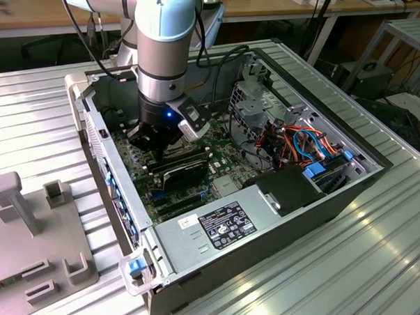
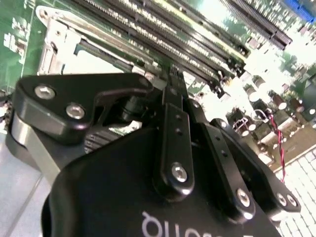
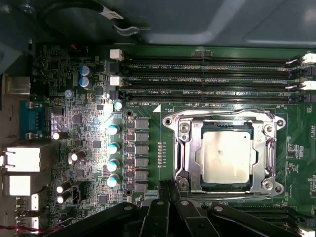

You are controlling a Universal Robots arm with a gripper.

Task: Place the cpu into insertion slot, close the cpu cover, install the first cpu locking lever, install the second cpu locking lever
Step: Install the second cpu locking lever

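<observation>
1. CPU [image 3: 226,157] sits flat in the slot [image 3: 182,163], cover [image 3: 269,129] down around it.
2. Claw [image 3: 169,190] hangs low over the motherboard [image 3: 94,148], just beside the socket's edge, CPU close by but apart from it.
3. Fingers [image 2: 170,94] look pressed together, nothing between them.
4. Exterior view: arm [image 1: 165,55] reaches into the open PC case [image 1: 351,186].

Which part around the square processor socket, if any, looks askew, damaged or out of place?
Nothing stands out. The silver-grey square cpu sits square in the insertion slot, and the thin silvery cpu cover lies flat around it, aligned with the green motherboard.
</observation>
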